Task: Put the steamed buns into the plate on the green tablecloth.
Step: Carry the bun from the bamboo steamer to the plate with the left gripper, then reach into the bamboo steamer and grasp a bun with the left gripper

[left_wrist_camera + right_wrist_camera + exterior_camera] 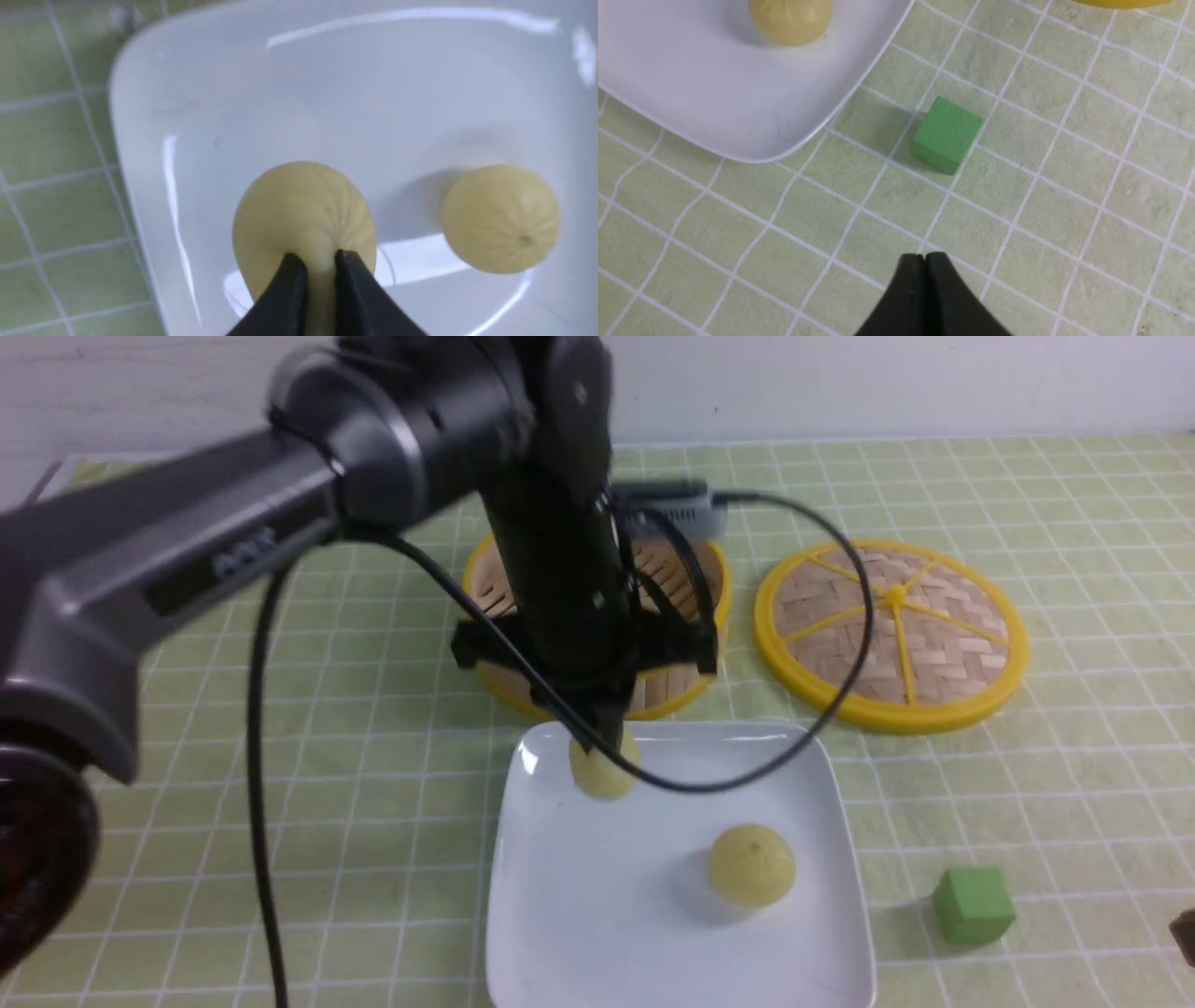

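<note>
Green tablecloth (1102, 784): pale green with a thin white grid, spread under pretty much everything.
White plate (616, 933): big squarish one with rounded corners, sitting near the middle, on the near side of the steamer.
Steamer (672, 695): round, yellow rim, far side of the plate, partly hidden behind the left arm.
Bamboo lid (840, 653): lying flat on the cloth, just right of the steamer, woven with yellow spokes.
Left gripper (321, 280): jaws narrow, with the first yellow bun pinched between the tips, over the plate's far left part.
Right gripper (923, 259): tips together, nothing in them, over the cloth.
First yellow bun (280, 210): in the left gripper's tips, can't tell if it touches the plate.
Second yellow bun (752, 865): on the plate, toward the right side.
Green cube (974, 905): on the cloth, right of the plate.
</note>
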You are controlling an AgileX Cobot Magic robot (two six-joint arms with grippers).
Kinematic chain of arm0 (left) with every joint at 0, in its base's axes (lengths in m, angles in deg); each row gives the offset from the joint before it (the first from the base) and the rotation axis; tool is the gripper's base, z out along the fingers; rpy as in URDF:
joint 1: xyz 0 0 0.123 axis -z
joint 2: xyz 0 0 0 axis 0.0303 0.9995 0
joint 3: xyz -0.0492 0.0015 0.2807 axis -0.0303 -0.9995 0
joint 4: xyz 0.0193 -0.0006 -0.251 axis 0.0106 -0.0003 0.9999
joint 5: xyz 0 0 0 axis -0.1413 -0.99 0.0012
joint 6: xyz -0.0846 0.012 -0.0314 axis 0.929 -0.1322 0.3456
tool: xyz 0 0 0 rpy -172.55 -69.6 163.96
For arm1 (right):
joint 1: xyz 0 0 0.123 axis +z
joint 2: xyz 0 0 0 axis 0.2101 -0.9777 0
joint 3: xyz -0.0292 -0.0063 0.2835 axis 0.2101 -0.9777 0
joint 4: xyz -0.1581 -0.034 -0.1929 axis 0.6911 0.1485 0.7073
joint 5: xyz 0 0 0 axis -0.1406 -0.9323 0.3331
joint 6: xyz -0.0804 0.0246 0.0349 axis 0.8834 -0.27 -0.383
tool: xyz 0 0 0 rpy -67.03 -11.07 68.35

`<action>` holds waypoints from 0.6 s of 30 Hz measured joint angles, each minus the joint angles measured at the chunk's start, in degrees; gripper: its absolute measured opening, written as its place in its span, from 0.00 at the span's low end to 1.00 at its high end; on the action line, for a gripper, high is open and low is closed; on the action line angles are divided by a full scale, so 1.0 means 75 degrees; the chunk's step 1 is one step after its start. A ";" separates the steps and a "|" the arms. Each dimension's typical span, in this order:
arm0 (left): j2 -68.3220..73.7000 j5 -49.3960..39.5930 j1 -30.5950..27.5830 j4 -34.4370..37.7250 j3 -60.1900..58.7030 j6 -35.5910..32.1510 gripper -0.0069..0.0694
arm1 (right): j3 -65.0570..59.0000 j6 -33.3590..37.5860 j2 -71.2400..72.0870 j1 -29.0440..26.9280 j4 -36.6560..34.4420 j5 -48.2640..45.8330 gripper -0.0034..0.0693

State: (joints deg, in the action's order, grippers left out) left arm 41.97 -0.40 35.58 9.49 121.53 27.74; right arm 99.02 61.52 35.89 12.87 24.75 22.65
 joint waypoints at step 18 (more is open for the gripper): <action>0.0715 0.0146 -0.1229 0.0235 0.2181 -0.0022 0.36 | 0.0000 0.0017 0.0000 0.0000 0.0000 0.0000 0.05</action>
State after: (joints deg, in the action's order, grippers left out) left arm 47.33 0.69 26.36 11.25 137.88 27.58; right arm 99.02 61.64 35.89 12.87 24.75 22.65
